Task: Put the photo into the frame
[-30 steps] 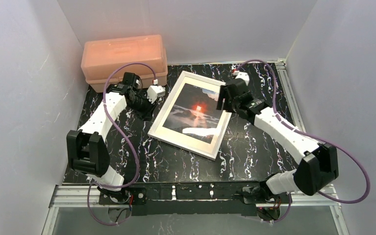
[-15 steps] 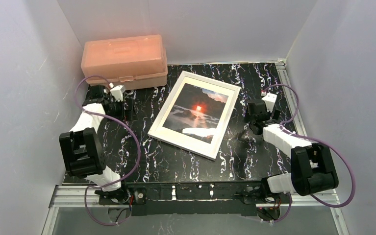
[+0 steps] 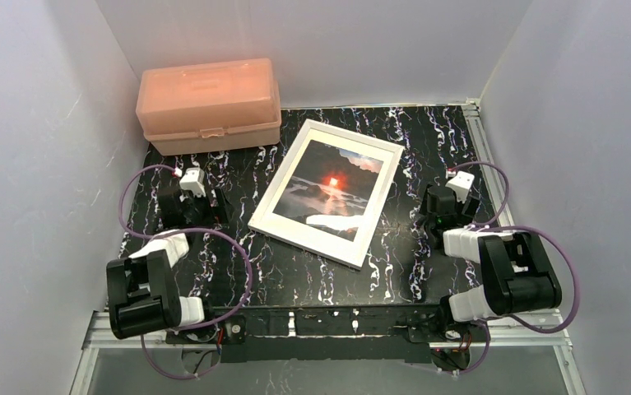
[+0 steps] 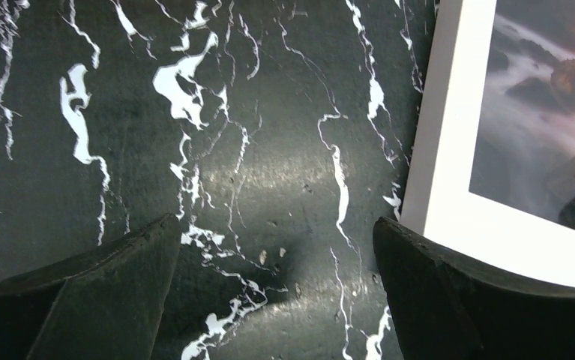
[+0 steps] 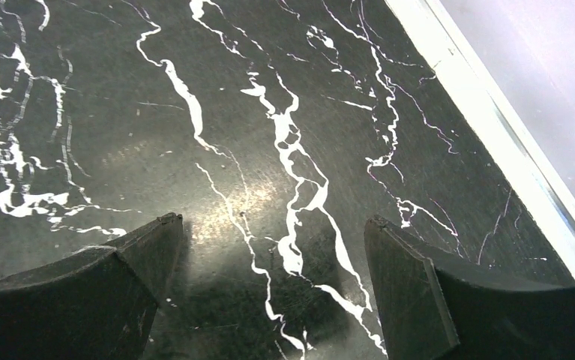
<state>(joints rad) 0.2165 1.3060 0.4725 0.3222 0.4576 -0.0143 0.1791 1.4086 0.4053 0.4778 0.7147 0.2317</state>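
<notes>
Both arms have pulled back from the middle of the table (image 3: 427, 132) to its left and right sides within the last second; a second ago they were reaching in at either side of the frame.

- The left gripper (image 4: 277, 229) has its jaws spread wide and holds nothing. It hangs over bare marble-patterned surface, with the frame's left edge just beside its right finger in the wrist view.
- The right gripper (image 5: 269, 221) is likewise spread and empty, over the table near the right rail.
- The frame (image 3: 308, 241) lies flat mid-table, turned at an angle, and has not shifted across the three overhead views.
- The photo (image 3: 334, 189) sits face up inside the white border, with the sunset showing and an even margin all round.
- The pink box (image 3: 209, 103) is at the far left, closed and just clear of the frame.

Judgement: letting go and withdrawing suggests the placing is finished and the task looks complete. Whether the backing is secured cannot be told from above.

Writing: no brand, label or lettering is readable on the frame, the photo, the box or the arms.
</notes>
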